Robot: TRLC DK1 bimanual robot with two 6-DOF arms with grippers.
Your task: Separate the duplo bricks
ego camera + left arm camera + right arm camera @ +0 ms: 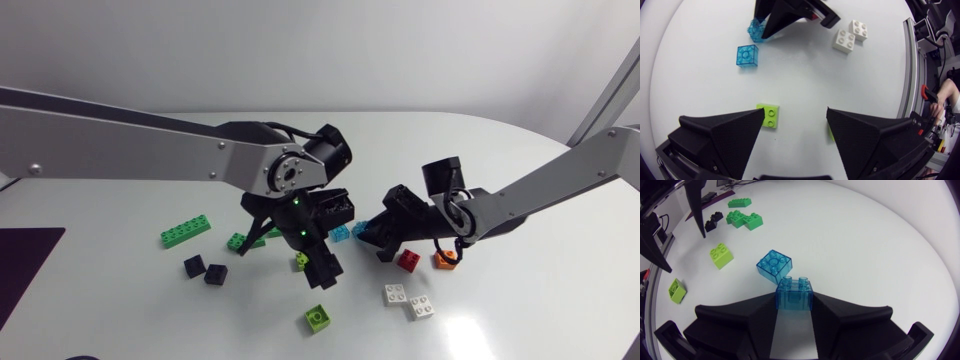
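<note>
Your right pincer [794, 305] pinches a translucent blue plastic brick [794, 292]; your left pincer [795, 112] stands spread, one finger partly hiding a lime-green plastic brick [770, 116].

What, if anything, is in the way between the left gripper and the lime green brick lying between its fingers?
Nothing visible. The lime green brick lies on the bare table between the open fingers of the left gripper, close beside one fingertip, with no other brick over it.

The blue brick [794, 294] is glossy, see-through plastic (the lime brick [721, 256] opaque); table [865, 245] smooth, satiny.
</note>
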